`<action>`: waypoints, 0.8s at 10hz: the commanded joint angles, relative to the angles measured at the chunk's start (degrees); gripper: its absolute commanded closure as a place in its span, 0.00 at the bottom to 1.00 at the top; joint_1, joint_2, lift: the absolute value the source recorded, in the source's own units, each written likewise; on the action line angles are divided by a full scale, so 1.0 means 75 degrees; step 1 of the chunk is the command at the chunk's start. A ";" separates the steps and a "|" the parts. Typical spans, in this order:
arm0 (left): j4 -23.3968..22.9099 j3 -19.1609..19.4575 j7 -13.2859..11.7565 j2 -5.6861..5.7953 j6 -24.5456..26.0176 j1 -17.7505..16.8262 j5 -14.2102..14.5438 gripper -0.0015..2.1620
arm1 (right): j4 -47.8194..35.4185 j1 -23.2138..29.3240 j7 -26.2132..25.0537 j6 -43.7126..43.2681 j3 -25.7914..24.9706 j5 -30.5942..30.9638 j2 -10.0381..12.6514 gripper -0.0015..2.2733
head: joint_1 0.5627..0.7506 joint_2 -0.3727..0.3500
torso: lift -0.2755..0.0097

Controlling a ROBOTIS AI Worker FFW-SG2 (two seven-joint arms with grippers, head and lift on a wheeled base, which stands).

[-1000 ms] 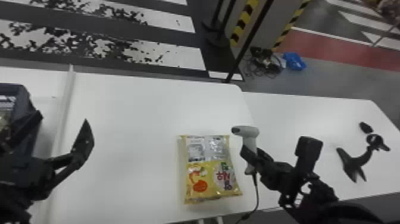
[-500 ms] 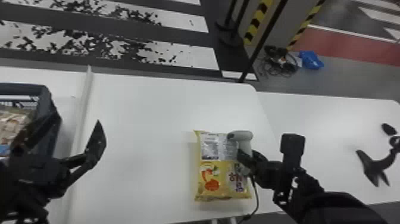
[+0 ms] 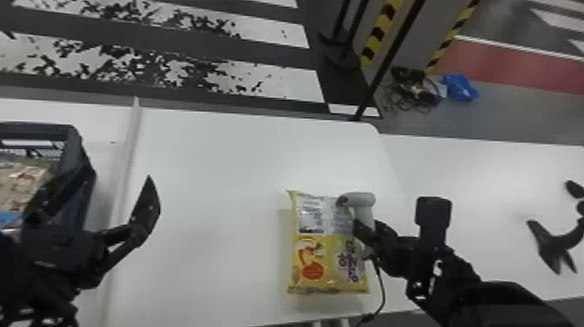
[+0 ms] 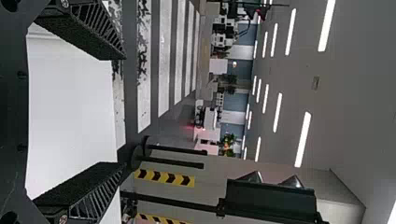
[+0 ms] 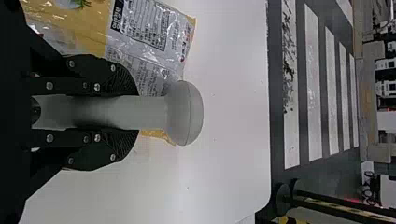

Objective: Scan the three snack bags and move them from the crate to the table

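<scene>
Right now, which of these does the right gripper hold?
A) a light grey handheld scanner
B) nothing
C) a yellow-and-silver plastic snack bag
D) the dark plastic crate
A: the right gripper has its two flat black fingers closed around the handle of the light grey handheld scanner, while the snack bag lies on the white table.

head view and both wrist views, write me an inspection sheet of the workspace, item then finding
surface: white table, raised strip towards its left side
job's things: yellow snack bag flat on the table; dark crate at the left, packaging inside; scanner above the bag
clutter: black stand at the right; blue item on the floor
pincers: left pincer open near the crate; right pincer shut on the scanner
cables: scanner cord; tangled wires on the floor
surroundings: striped floor
</scene>
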 commanded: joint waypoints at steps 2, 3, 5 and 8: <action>-0.0048 -0.0028 -0.0001 0.0000 0.0000 0.0027 -0.0012 0.03 | -0.0272 0.0118 -0.0012 -0.0057 -0.0794 -0.0502 0.0015 0.99 | 0.70 0.12 | 0.75; -0.0048 -0.0028 -0.0001 0.0012 -0.0024 0.0039 -0.0012 0.03 | -0.0084 -0.0011 0.0000 -0.0010 -0.1029 -0.0514 0.0003 0.99 | 0.70 0.09 | 0.75; -0.0048 -0.0028 -0.0001 0.0012 -0.0024 0.0050 -0.0012 0.03 | 0.1170 -0.0538 0.0059 -0.0362 -0.1134 -0.0491 -0.0313 0.99 | 0.70 0.03 | 0.75; -0.0060 -0.0005 -0.0001 0.0012 0.0000 0.0050 -0.0047 0.03 | 0.3232 -0.1241 0.0398 -0.1487 -0.1040 -0.0256 -0.0641 0.99 | 0.70 0.03 | 0.75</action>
